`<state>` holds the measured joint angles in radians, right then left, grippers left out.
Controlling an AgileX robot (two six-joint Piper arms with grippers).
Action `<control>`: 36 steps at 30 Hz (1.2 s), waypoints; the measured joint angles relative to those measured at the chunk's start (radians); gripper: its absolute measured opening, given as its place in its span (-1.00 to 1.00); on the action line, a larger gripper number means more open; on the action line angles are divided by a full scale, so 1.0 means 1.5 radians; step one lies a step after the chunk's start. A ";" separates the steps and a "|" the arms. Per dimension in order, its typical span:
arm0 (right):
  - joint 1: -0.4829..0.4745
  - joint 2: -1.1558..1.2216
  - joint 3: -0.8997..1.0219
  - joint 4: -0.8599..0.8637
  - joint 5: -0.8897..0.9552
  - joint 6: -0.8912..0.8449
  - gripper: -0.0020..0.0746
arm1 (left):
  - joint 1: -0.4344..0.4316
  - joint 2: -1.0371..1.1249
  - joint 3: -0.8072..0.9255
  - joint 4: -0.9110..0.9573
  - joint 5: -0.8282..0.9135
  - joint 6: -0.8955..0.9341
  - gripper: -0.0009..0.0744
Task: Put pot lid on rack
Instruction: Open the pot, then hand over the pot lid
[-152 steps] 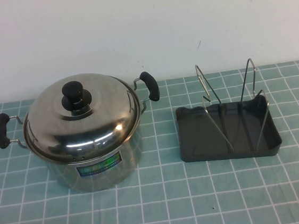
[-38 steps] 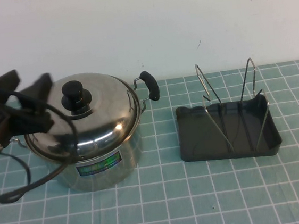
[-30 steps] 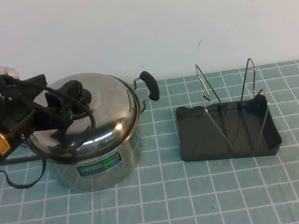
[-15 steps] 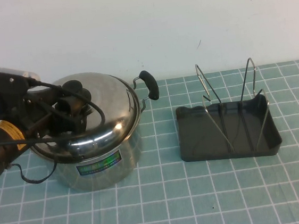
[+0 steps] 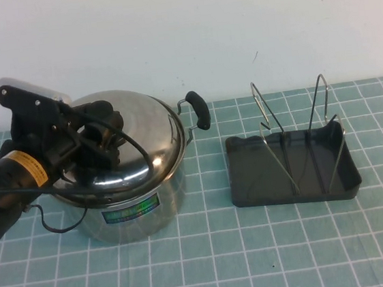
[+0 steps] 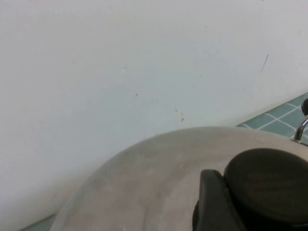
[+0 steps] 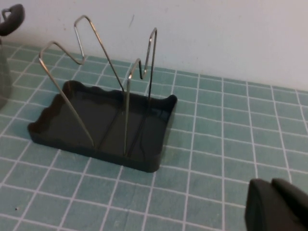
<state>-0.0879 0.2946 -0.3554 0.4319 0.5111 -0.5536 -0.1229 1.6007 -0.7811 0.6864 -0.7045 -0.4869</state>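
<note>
The lid (image 5: 132, 132) sits on the pot (image 5: 133, 204), at the left of the tiled surface (image 5: 258, 260). The left gripper (image 5: 101, 134) is on top of it at the black knob (image 6: 267, 185) — jaws around the knob, though whether they clench it I cannot tell. The rack (image 5: 291, 167) stands well apart to the right, wires upright. The right gripper (image 7: 276, 207) shows only in its wrist view, near the rack — its jaws look clenched together.
</note>
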 joint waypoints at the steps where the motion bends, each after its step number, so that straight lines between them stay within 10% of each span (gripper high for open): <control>1: 0.000 0.000 0.000 0.018 0.000 -0.023 -0.95 | 0.000 0.000 0.000 0.000 -0.002 0.003 -0.09; 17: 0.000 0.032 -0.106 0.579 0.198 -0.369 -0.95 | -0.018 -0.166 0.001 0.008 -0.272 -0.147 -0.09; 28: 0.000 0.264 -0.113 0.818 0.326 -0.464 -0.92 | -0.194 -0.166 0.001 -0.072 -0.279 -0.096 -0.09; 36: 0.000 0.385 -0.121 0.821 0.368 -0.414 0.23 | -0.232 -0.166 0.001 -0.111 -0.277 -0.083 -0.09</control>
<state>-0.0879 0.8728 -0.5374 1.6640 1.0627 -1.1749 -0.4707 1.3518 -0.7791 0.5193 -1.1203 -0.6110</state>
